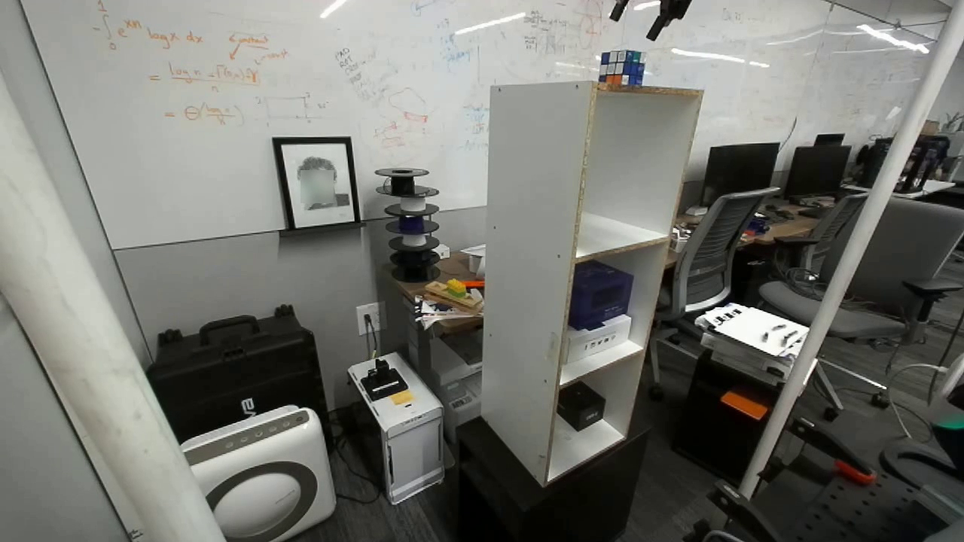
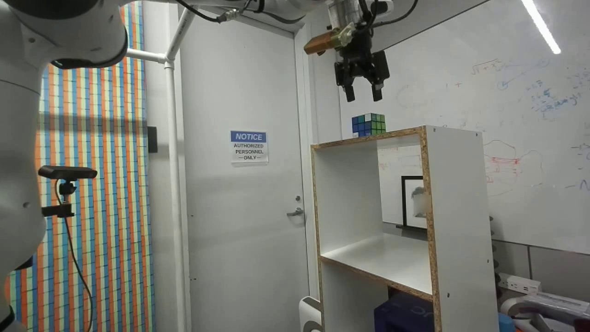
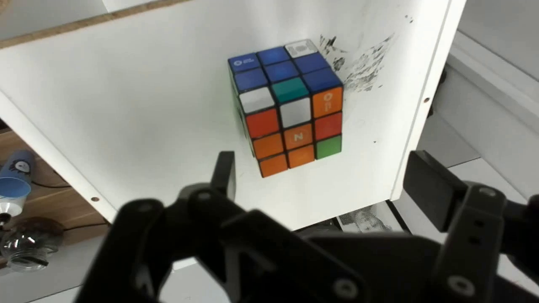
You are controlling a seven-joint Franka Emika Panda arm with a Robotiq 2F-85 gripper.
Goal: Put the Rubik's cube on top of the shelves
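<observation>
The Rubik's cube, with blue, orange, green and white stickers, sits on the top panel of the white shelves, as both exterior views show: cube (image 1: 622, 68) on shelves (image 1: 536, 248), and cube (image 2: 368, 124) on shelves (image 2: 461, 207). In the wrist view the cube (image 3: 290, 111) rests on the white top panel (image 3: 160, 113), set in from its edges. My gripper (image 2: 363, 93) is open and empty above the cube, with a gap between fingertips and cube. The gripper's fingers (image 3: 324, 185) are spread wide apart in the wrist view. In an exterior view only the fingertips (image 1: 639, 19) show at the top edge.
A dark blue-purple box (image 1: 601, 293) on a white box and a black box (image 1: 581, 406) stand in lower compartments. A whiteboard (image 1: 226, 113) stands behind. A stack of spools (image 1: 413, 226) is on a desk beside the shelves. A white pole (image 1: 851, 248) crosses in front.
</observation>
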